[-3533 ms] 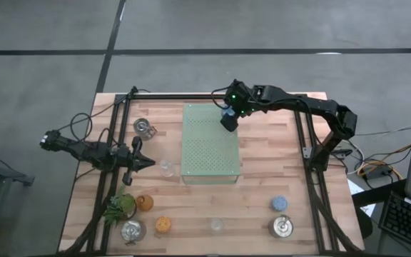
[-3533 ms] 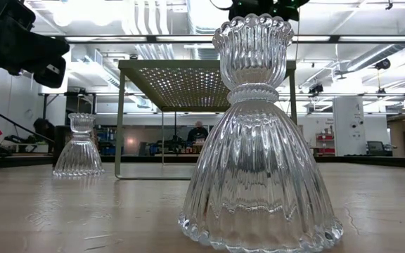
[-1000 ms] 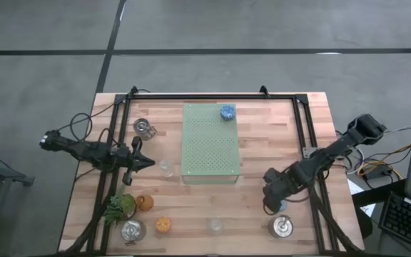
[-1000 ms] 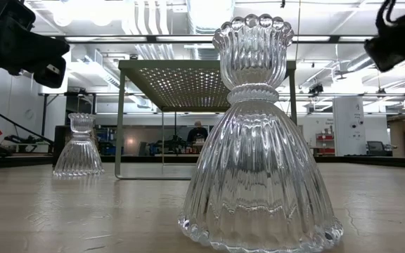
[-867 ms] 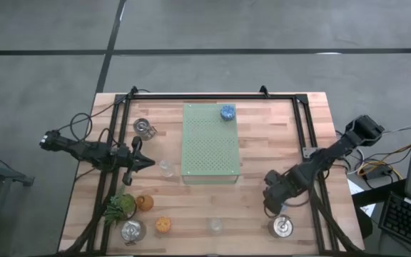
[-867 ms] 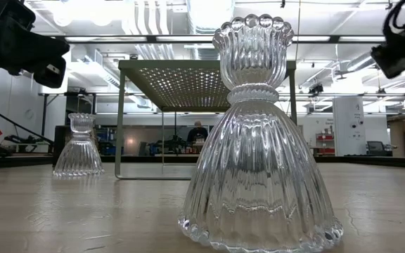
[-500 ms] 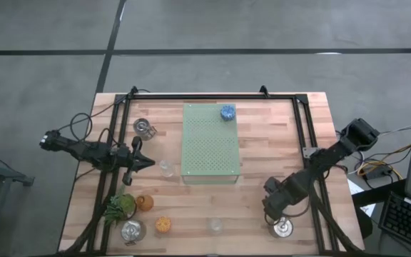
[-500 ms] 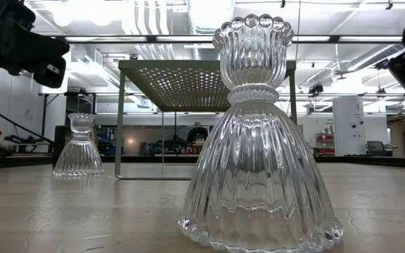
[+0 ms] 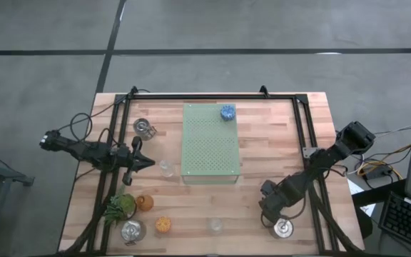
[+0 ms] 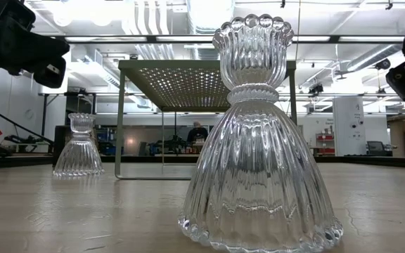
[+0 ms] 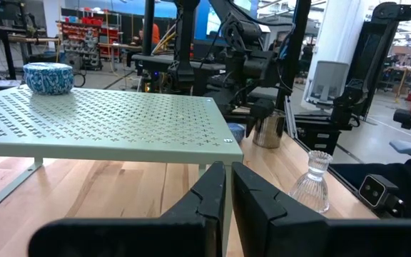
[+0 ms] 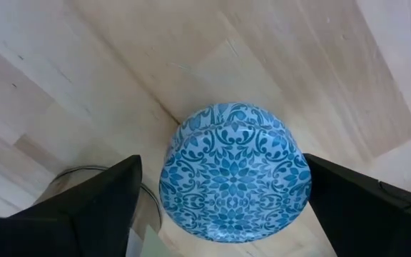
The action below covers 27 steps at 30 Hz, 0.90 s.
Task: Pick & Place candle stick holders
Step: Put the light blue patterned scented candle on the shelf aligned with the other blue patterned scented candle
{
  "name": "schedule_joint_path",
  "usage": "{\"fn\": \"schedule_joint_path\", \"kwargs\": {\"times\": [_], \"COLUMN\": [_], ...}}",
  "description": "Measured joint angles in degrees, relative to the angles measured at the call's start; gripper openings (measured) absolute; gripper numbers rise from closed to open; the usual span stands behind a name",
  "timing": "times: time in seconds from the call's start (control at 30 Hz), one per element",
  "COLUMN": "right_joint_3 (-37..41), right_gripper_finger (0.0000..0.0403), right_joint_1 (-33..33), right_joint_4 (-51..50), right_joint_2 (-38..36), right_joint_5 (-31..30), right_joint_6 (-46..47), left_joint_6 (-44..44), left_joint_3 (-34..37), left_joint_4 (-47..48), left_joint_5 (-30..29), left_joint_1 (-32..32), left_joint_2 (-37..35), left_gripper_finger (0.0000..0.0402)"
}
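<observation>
My right gripper (image 9: 272,208) is open and points down over a blue patterned holder (image 12: 234,182) that stands on the table near the right front. Its fingers (image 12: 98,207) stand on either side of the holder without touching it. A second blue holder (image 9: 227,112) stands on the far end of the pale green perforated board (image 9: 210,153). My left gripper (image 9: 147,163) is shut and empty, level above the table left of the board, beside a clear glass holder (image 9: 166,168). A silver holder (image 9: 282,228) stands just near of my right gripper.
At the left front are the plant sprig (image 9: 120,207), an amber holder (image 9: 145,203), an orange holder (image 9: 163,225) and a silver holder (image 9: 131,230). Another silver holder (image 9: 143,127) stands at the far left. A clear glass holder (image 9: 215,225) stands at the near middle.
My right gripper has gone toward the table's near edge and down, over the blue holder at the right front, staying open. Nothing else has moved.
</observation>
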State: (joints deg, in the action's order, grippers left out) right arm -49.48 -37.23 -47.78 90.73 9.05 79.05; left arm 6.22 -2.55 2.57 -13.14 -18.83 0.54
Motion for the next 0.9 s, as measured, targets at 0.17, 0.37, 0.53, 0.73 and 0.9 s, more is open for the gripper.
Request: {"fn": "schedule_joint_path", "kwargs": {"times": [0.17, 0.37, 0.53, 0.73, 0.9], "right_joint_3": [0.17, 0.43, 0.53, 0.6, 0.75], "right_gripper_finger": [0.0368, 0.0368, 0.0367, 0.0335, 0.0307], "right_joint_1": [0.0, 0.03, 0.15, 0.35, 1.16], "right_joint_4": [0.21, 0.23, 0.21, -0.39, -1.52], "right_joint_2": [-0.34, 0.0, -0.03, -0.01, 0.03], "right_joint_5": [-0.27, -0.45, -1.22, -3.65, -5.61], "right_joint_6": [-0.2, -0.88, -1.37, -3.25, -4.51], "left_joint_6": [0.02, 0.0, 0.0, 0.01, 0.01], "left_joint_3": [0.0, 0.0, 0.0, 0.0, 0.0], "left_joint_4": [0.0, 0.0, 0.0, 0.0, 0.0], "left_joint_5": [0.0, 0.0, 0.01, 0.0, 0.0], "left_joint_1": [0.0, 0.0, 0.01, 0.01, 0.02], "left_joint_2": [0.0, 0.0, 0.0, 0.0, 0.0], "left_gripper_finger": [0.0028, 0.0028, 0.0028, 0.0028, 0.0028]}}
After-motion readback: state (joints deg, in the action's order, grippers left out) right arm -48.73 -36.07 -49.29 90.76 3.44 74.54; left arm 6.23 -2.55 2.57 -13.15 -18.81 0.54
